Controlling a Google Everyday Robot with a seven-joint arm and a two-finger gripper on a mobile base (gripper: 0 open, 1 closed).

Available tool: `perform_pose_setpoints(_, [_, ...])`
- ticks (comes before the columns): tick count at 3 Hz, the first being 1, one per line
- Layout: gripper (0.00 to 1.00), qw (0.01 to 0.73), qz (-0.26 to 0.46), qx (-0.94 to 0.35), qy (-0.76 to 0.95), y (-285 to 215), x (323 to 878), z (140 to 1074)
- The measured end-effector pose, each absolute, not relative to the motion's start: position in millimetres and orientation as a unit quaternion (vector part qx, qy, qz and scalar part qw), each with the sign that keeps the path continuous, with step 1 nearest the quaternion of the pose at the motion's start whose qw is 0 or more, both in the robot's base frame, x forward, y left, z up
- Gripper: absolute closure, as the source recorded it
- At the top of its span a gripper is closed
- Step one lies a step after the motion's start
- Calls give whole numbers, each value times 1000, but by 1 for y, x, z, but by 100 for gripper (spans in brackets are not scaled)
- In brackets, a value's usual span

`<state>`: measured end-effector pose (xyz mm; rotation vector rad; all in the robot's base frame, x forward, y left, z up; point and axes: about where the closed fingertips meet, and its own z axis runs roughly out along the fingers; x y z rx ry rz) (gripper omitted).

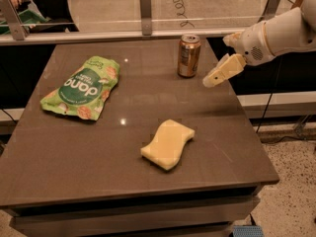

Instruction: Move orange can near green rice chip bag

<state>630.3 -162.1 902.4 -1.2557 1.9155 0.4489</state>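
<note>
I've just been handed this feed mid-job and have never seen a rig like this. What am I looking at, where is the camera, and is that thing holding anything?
There is one picture, from a single camera looking down over the table from its near edge; how it is mounted does not show. The white shape coming in from the right is the robot's arm, and the pale tan part at its end is the gripper, its grasping tool. It hangs just right of the orange can, apart from it, and holds nothing. The can stands upright near the far edge. The green bag lies flat on the left, and a yellow sponge lies nearer the front, around the middle.
</note>
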Motion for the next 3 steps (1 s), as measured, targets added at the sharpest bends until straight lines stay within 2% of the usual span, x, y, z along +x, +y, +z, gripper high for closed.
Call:
perform_pose_setpoints(2, [0, 453, 259, -458, 720, -128, 681, 891])
perform_pose_setpoints(3, [0, 465, 293, -445, 706, -107, 689, 887])
